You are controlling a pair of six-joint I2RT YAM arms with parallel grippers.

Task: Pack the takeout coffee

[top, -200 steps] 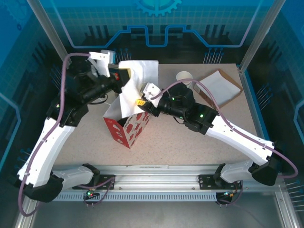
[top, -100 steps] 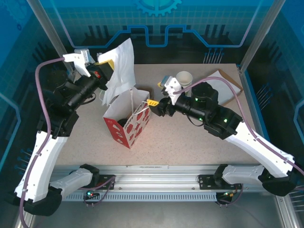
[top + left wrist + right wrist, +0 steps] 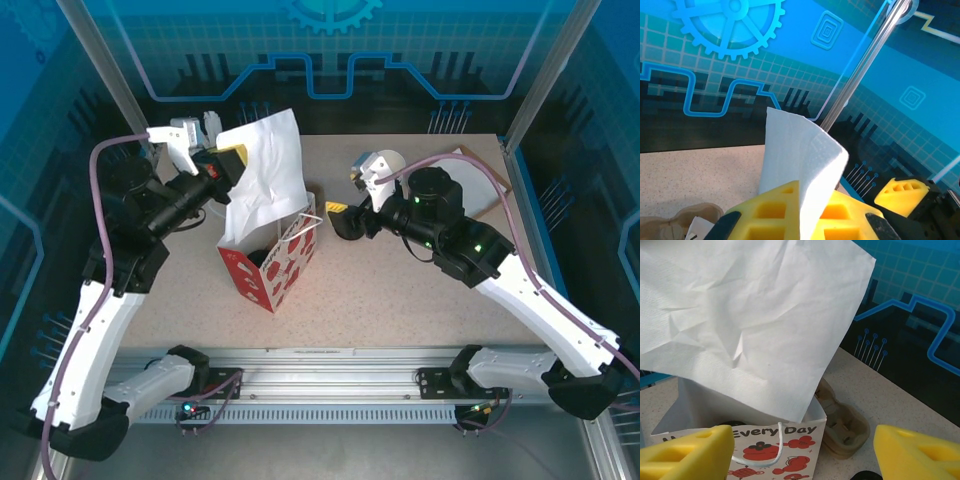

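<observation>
**Napkin poised over bagged coffee**

The left gripper [image 3: 232, 160], clamped on a white napkin [image 3: 265, 175], holds the sheet above an open red-and-white paper bag [image 3: 285, 270] standing left of centre on the bench. The takeout coffee [image 3: 257, 258] sits inside, its black lid just showing. The right gripper [image 3: 804, 452], fingers apart and empty, hovers beside the bag's right rim. The step likely calls for a straight descent into the mouth, letting go only below the rim, so the light bag is neither dragged nor tipped.
</observation>
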